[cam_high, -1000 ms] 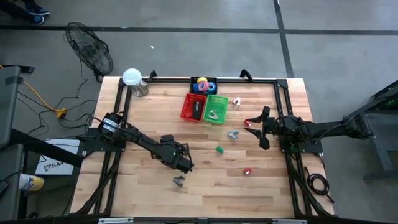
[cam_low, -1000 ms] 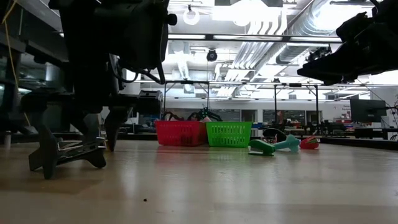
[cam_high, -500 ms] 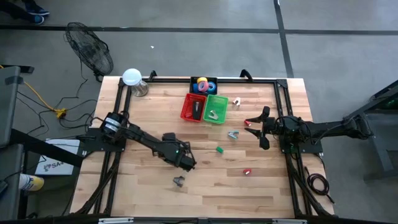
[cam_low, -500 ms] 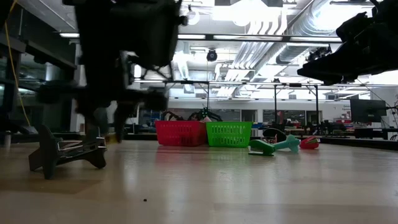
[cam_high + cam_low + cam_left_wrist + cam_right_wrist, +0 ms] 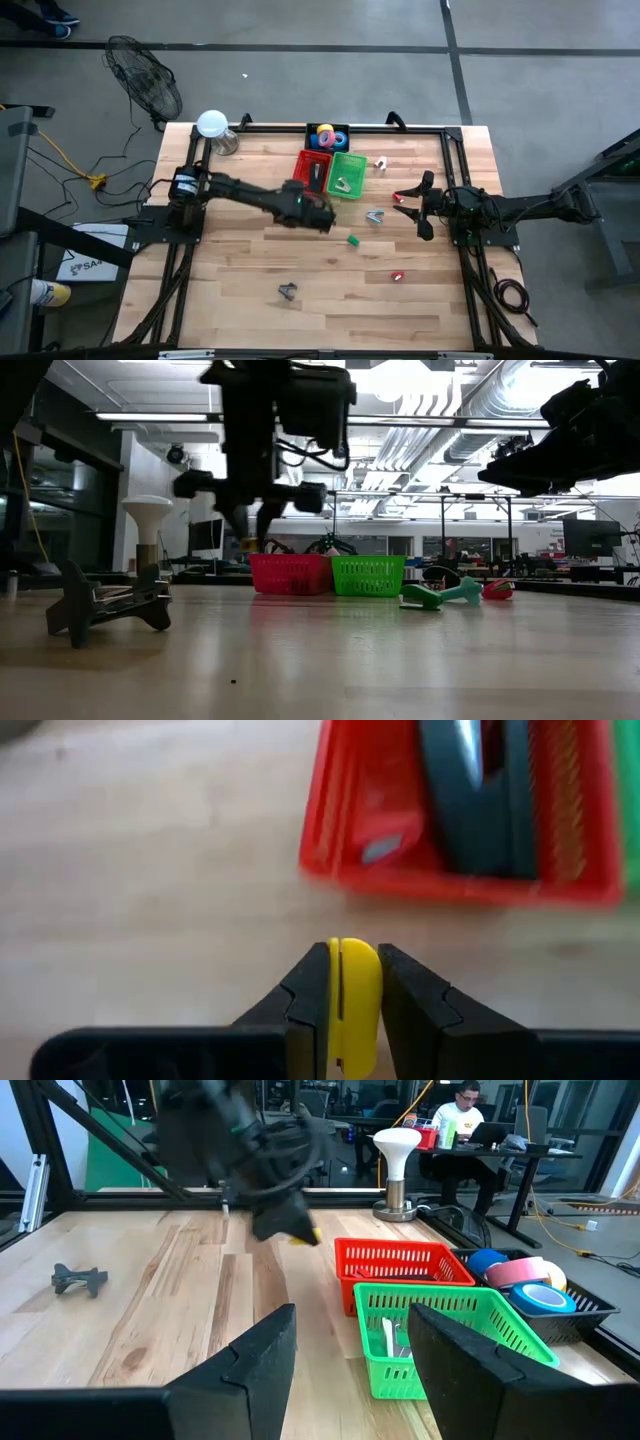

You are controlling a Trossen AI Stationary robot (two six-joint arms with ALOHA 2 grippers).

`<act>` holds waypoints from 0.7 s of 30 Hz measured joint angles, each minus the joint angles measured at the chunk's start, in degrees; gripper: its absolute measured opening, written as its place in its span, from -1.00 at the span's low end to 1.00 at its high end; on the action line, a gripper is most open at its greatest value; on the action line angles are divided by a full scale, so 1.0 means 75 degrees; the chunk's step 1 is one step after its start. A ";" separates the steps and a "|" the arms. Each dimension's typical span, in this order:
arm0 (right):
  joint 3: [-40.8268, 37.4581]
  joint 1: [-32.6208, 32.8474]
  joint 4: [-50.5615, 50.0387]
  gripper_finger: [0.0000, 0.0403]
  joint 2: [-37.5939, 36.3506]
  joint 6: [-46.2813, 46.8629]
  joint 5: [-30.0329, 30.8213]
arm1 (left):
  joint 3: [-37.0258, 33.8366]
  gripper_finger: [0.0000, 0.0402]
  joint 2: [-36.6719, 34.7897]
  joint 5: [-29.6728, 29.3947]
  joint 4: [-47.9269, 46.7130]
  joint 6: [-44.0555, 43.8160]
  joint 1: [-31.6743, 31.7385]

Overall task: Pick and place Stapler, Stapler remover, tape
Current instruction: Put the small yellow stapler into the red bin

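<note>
The red basket (image 5: 311, 172) stands toward the far edge of the table (image 5: 240, 300), with the stapler (image 5: 478, 800) lying inside it. Something small shows on the basket's inner floor beside the stapler, but what it is cannot be made out.

The left gripper (image 5: 345, 982) hangs just in front of the red basket, on its near side, raised above the wood. Its two fingers (image 5: 310, 995) are pressed together on a small yellow piece (image 5: 348, 1000), which stands upright between the pads.

Touching the red basket on its right is a green basket (image 5: 347, 175) with a pale metal piece in it. Behind both baskets sits a black tray (image 5: 575, 1315) that holds the tape (image 5: 523, 1275): pink, blue and yellow rolls show there.

The right gripper (image 5: 413, 205) waits well to the right of the red basket, near the table's right edge, and grips nothing; its fingers (image 5: 255, 1355) stand apart.

A dark staple remover (image 5: 105, 610) rests alone on the wood, far nearer the front edge than the red basket. Between the red basket and the right gripper lie a grey claw piece (image 5: 375, 216), a small green piece (image 5: 353, 240) and, nearer the front, a small red piece (image 5: 397, 276).
</note>
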 joint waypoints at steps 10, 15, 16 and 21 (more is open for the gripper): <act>-0.0001 0.0001 0.0000 -0.08 0.0000 -0.0002 0.0000 | 0.0751 -0.66 -0.0020 -0.0433 0.0507 0.2062 0.1187; 0.0000 0.0001 0.0000 -0.08 0.0000 -0.0003 0.0000 | 0.0757 -0.66 0.0086 -0.0224 0.0815 0.2642 0.1708; 0.0000 -0.0001 -0.0002 -0.08 0.0000 -0.0001 0.0000 | 0.0751 -0.66 0.0113 -0.0146 0.0823 0.2713 0.1788; -0.0002 0.0001 -0.0003 -0.08 0.0000 -0.0002 0.0000 | 0.0749 -0.66 0.0312 0.0201 0.0855 0.3022 0.2072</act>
